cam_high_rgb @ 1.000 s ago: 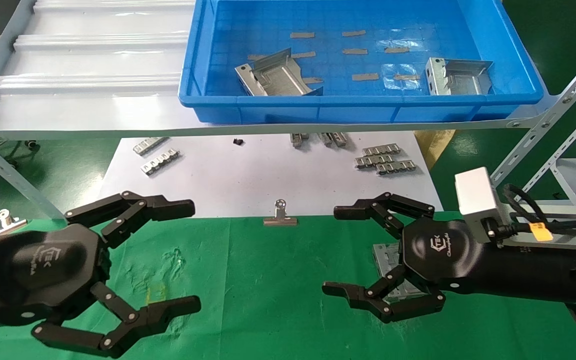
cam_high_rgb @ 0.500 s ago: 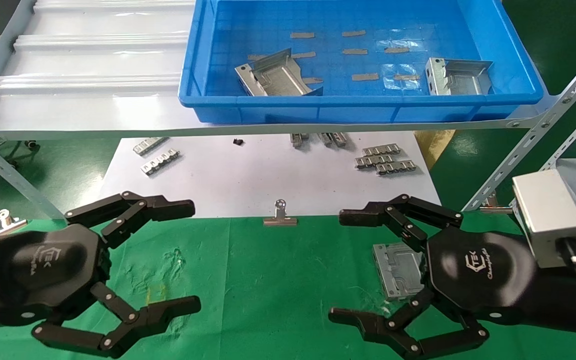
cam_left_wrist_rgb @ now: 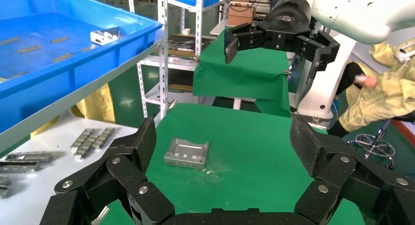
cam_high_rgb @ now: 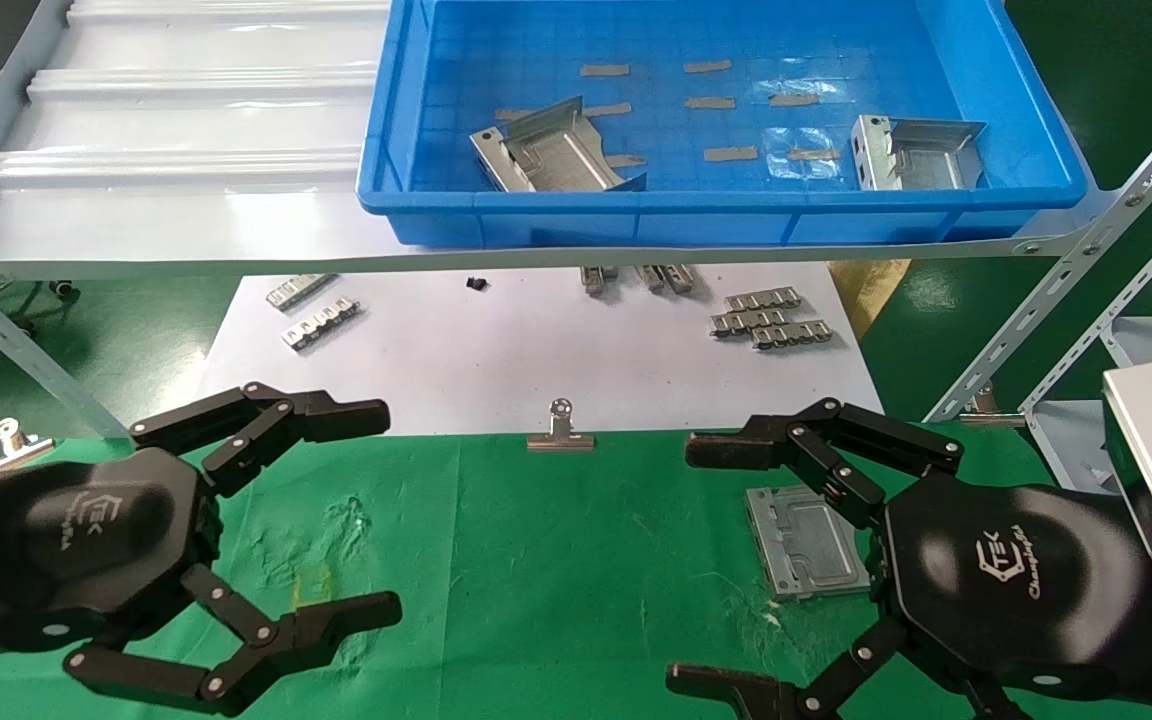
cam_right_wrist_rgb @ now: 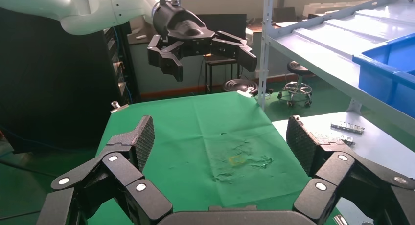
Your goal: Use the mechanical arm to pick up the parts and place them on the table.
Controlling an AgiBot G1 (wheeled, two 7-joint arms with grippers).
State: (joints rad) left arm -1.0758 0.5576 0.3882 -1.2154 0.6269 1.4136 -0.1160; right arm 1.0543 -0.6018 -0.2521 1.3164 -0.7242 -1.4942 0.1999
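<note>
Hovering over the near left of the green tabletop (cam_high_rgb: 536, 560), left gripper (cam_high_rgb: 376, 515) with its two black fingers spread wide and holding nothing. Lying just left of it at the tabletop's edge, a small silver clip (cam_high_rgb: 11, 440). Stretching behind, a white sheet (cam_high_rgb: 536, 360) scattered with ridged metal strips (cam_high_rgb: 321, 325) on the left and more of them (cam_high_rgb: 766, 320) on the right, plus a binder clip (cam_high_rgb: 561, 432) pinching the seam between sheet and green cloth. Sitting above on the pale shelf (cam_high_rgb: 186, 150), a blue bin (cam_high_rgb: 726, 200) containing two parts: one bracket (cam_high_rgb: 551, 155) tilted near the bin's front middle, another bracket (cam_high_rgb: 911, 152) standing toward its front right corner. Lying flat on the green tabletop right of centre, a third bracket (cam_high_rgb: 811, 540), well apart from the left gripper and partly tucked beneath the right one. Hanging over the near right of the tabletop, right gripper (cam_high_rgb: 706, 570) with fingers splayed fully apart, gripping nothing, its upper finger (cam_high_rgb: 816, 450) reaching over the bracket's far edge and its palm just beside the bracket. Showing in the left wrist view, that same bracket resting on the cloth with no finger touching it.
</note>
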